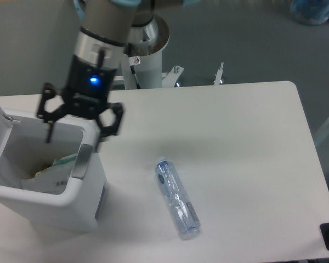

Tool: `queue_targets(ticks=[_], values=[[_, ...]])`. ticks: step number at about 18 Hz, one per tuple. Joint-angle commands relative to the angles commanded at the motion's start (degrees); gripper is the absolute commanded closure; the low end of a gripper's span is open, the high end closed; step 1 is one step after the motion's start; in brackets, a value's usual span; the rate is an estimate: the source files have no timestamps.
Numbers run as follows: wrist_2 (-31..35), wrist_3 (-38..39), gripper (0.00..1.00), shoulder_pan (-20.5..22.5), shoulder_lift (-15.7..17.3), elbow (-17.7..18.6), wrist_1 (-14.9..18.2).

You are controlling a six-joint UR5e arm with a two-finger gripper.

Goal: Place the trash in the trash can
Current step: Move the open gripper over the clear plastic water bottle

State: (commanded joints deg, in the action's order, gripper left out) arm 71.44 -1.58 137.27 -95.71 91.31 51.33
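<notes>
The white table fills most of the view. At its 9 o'clock edge stands the white trash can, lid up at the far left, grey latch on the right wall. Above the can's 1 o'clock corner hangs the gripper, fingers spread wide and holding nothing. Inside the can lies the white packet, at the bottom against the front wall. The clear bluish bottle lies flat on the table at about 6 o'clock, well apart from the can.
</notes>
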Motion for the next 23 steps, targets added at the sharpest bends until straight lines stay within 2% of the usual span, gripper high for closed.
queue_targets(ticks=[1,6,7,9,14,18,23], values=[[1.1,0.0,0.00,1.1,-0.7,0.0,-0.2],[1.7,0.0,0.00,6.5,-9.4,-3.8,-0.4],[1.9,0.0,0.00,7.0,-12.4,-5.1,-0.3],[4.9,-0.1,0.00,7.2,-16.2,-5.9,0.1],[7.2,-0.6,0.00,7.3,-20.6,-7.2,0.0],[7.8,-0.6,0.00,7.2,-26.0,-11.8,0.3],[11.5,0.2,0.00,6.7,-27.0,-11.2,-0.3]])
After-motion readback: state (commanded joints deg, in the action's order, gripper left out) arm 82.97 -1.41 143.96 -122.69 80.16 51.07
